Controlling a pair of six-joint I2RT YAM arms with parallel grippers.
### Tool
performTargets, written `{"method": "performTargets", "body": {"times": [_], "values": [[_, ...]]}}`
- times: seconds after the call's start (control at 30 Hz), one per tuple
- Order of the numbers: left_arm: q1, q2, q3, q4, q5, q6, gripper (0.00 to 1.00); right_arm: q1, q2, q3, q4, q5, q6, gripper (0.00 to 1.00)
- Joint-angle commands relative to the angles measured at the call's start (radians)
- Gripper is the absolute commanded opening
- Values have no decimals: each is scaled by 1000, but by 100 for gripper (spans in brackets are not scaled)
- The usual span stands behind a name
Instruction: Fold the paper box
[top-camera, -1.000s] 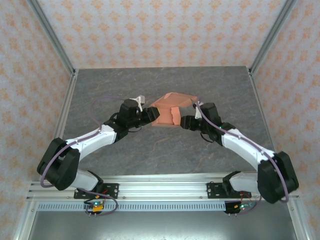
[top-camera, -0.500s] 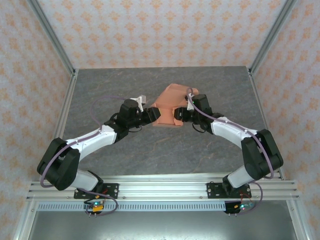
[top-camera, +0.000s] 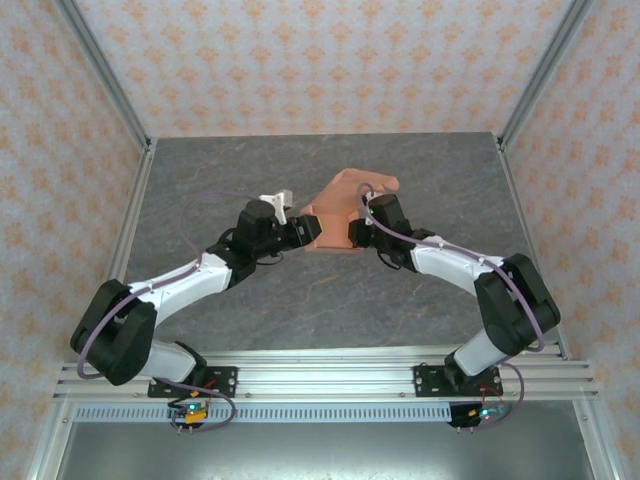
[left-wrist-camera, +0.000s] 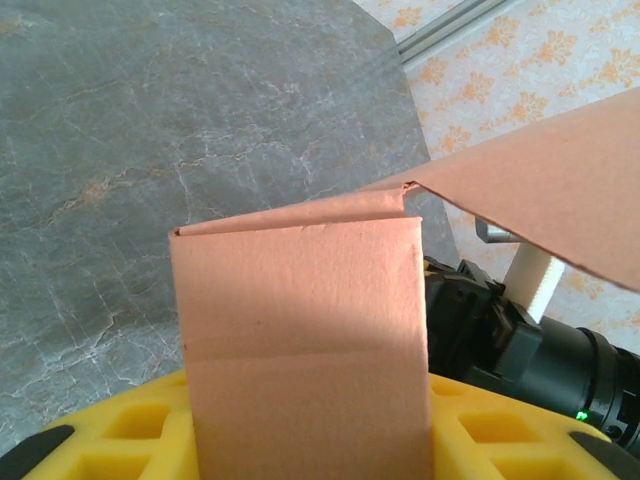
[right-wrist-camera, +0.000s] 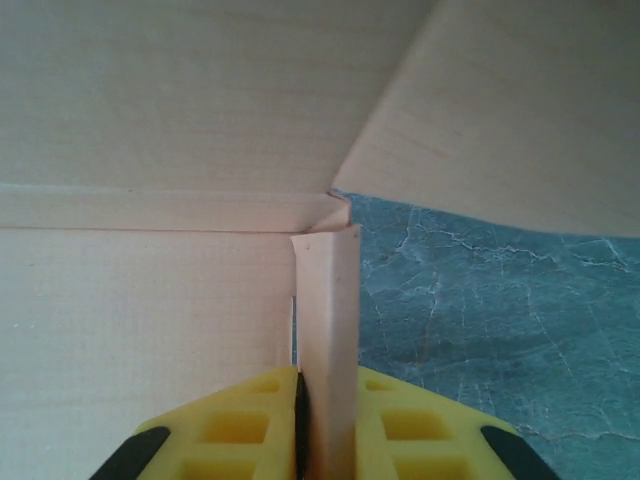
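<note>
1. The paper box (top-camera: 345, 190) is thin salmon-orange card, matt and smooth, with crisp scored creases. A fine fibre grain shows close up in the right wrist view.
2. The left claw (top-camera: 305, 231) and right claw (top-camera: 358, 232) carry yellow pads (right-wrist-camera: 240, 420) that are matt, rubbery-looking and moulded with recessed cells.
3. The surface (top-camera: 300, 300) looks like grey veined stone, smooth with a dull sheen.
4. The arm shells (top-camera: 190, 280) are glossy white plastic; the joints (top-camera: 120, 335) are matt black.
5. The rails (top-camera: 330, 365) are brushed metal.
6. The walls (top-camera: 320, 60) look like matt patterned paper.
</note>
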Motion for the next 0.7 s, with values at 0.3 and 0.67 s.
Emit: {"method": "performTargets", "body": {"times": [0.3, 0.67], "values": [[-98, -73, -11, 50, -76, 78, 35, 39, 129, 38, 43, 578, 57, 25], [-102, -80, -18, -6, -209, 79, 35, 11, -42, -63, 139, 187, -18, 42]]}}
